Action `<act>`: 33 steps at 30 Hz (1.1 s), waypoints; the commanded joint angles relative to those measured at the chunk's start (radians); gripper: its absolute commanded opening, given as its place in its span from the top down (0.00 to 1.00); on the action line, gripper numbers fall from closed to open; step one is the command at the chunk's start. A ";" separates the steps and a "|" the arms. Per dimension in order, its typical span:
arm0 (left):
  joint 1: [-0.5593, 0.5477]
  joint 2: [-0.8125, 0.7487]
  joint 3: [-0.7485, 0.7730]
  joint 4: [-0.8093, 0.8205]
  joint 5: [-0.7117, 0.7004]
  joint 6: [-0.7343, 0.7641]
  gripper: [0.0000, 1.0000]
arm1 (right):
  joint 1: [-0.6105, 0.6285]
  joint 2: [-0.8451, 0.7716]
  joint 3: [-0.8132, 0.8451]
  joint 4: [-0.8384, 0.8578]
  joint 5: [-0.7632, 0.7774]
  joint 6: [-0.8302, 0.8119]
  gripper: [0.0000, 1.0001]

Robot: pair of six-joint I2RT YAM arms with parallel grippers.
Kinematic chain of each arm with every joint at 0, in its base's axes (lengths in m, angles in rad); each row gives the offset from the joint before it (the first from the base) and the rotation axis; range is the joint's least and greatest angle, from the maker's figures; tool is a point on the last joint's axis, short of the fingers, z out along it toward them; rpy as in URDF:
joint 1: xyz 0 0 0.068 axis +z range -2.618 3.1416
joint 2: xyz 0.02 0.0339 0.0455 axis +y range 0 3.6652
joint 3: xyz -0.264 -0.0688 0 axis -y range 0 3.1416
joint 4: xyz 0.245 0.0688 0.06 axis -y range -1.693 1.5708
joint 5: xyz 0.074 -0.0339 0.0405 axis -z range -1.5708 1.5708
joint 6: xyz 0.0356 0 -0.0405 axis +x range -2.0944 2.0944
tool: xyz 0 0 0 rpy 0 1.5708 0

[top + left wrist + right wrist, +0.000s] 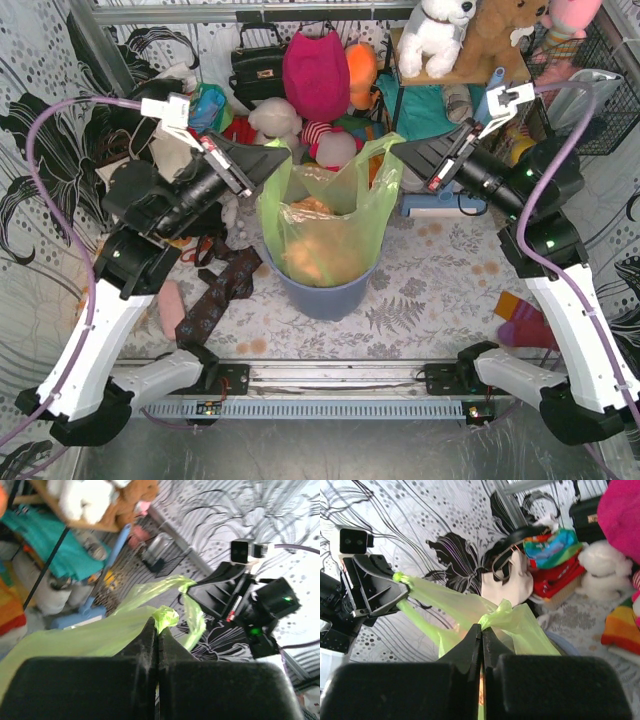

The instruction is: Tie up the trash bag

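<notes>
A thin, translucent lime-green trash bag stands in a round blue-grey bin at the middle of a fern-patterned bench. Crumpled orange-brown paper shows through the plastic. The bag's mouth hangs open between two handle ears, each drawn up and outward. The left gripper is pressed together on the tip of the left ear; its own wrist camera shows a scrunched knob of green film poking out just above the closed fingers. The right gripper pinches the right ear the same way, with a green fold rising between its closed fingers. The ears are well apart, with slack film sagging between them. Soft toys and a black handbag are piled behind the bin. The bag looks very light and entirely limp, so it will probably follow any pull rather than resist it, and the paper inside likely adds little weight to hold it down in the bin. The film looks slick and stretchy, so it could slip out of a shallow pinch or tear under a sharp tug. The ears are the sensible places to hold, gripped on bunched plastic a little below the tips, leaving enough free length to cross and knot.
</notes>
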State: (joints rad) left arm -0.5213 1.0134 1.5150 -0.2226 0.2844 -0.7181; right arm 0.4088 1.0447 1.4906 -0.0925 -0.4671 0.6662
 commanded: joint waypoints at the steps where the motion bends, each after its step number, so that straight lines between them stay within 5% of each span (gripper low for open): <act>1: 0.000 -0.007 -0.034 -0.015 -0.098 0.009 1.00 | -0.005 -0.016 -0.029 0.046 0.001 0.023 1.00; 10: 0.000 0.062 0.232 -0.128 -0.154 0.111 1.00 | -0.005 0.165 0.329 -0.004 -0.050 -0.004 1.00; 18: 0.000 0.005 0.106 -0.109 -0.162 0.090 0.99 | -0.006 0.084 0.172 0.001 -0.044 0.013 1.00; 24: 0.000 -0.032 0.061 -0.078 -0.158 0.093 0.72 | -0.005 0.025 0.154 -0.090 -0.014 -0.025 0.67; 33: 0.000 -0.019 0.167 -0.129 -0.175 0.144 0.70 | -0.005 0.081 0.391 -0.294 0.019 -0.126 0.41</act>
State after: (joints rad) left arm -0.5213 1.0019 1.6146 -0.3782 0.1307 -0.6159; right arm 0.4088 1.1015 1.7649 -0.3096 -0.4736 0.6071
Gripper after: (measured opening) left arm 0.301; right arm 0.571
